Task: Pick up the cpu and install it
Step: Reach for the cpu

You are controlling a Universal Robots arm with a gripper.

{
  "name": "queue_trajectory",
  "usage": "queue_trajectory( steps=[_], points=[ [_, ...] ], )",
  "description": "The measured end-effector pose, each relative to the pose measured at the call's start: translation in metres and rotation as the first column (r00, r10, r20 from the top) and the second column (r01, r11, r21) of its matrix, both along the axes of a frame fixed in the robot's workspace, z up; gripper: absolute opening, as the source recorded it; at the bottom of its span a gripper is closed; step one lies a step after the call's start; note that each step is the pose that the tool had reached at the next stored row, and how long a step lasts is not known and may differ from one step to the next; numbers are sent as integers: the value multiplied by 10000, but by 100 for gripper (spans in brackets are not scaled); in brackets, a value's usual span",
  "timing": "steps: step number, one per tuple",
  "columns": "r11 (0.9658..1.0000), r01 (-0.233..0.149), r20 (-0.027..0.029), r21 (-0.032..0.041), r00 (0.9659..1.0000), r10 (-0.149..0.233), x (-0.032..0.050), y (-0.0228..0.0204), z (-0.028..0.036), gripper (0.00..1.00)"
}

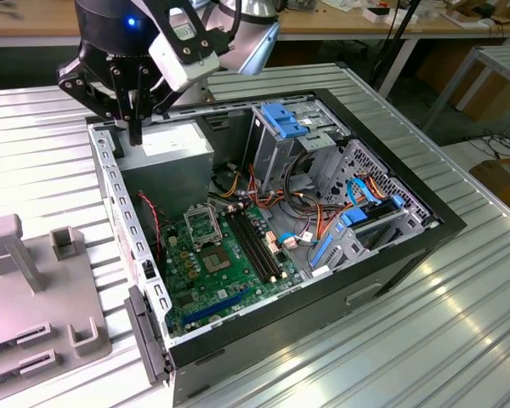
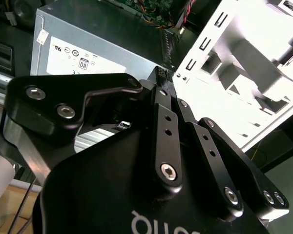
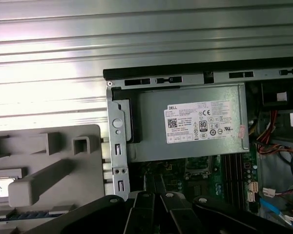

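Claw (image 1: 136, 134) hangs closed, nothing seen between its fingers, above the power supply (image 1: 177, 143) at the corner of the case (image 1: 323, 280). Socket (image 1: 201, 224) lies well apart, lower on the board. Cpu (image 3: 5, 187) looks to be the small pale square in a pocket of the fixture (image 3: 53, 141), on the desk (image 1: 425, 340) beside the case. Fetching it well, I judge, calls for parted fingers, a level approach and a grip on its edges only

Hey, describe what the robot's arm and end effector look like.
The end effector is matte black, built of angular linkage bars joined by silver bolts, tapering to narrow fingers. A blue light glows on its black body, a white box sits beside it, and the arm is silver.
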State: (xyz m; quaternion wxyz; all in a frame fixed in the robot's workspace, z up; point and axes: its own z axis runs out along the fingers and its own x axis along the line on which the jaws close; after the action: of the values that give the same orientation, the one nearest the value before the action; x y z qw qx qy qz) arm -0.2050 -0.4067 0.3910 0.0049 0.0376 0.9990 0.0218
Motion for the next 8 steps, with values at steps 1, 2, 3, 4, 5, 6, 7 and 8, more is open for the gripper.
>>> queue_trajectory(
  steps=[1,2,3,4,5,6,7,8],
  points=[
    [10000,0,-1,0,10000,0,-10,0,0,11],
    [10000,0,-1,0,10000,0,-17,0,0,11],
    [10000,0,0,0,10000,0,-25,0,0,11],
    [10000,0,-1,0,10000,0,-33,0,0,11],
    [10000,0,0,0,10000,0,-42,0,-1,11],
    [10000,-1,-1,0,10000,1,-51,0,-1,11],
    [10000,-1,-1,0,10000,1,-59,0,-1,11],
    [10000,-1,-1,0,10000,1,-70,0,-1,11]
  ],
)
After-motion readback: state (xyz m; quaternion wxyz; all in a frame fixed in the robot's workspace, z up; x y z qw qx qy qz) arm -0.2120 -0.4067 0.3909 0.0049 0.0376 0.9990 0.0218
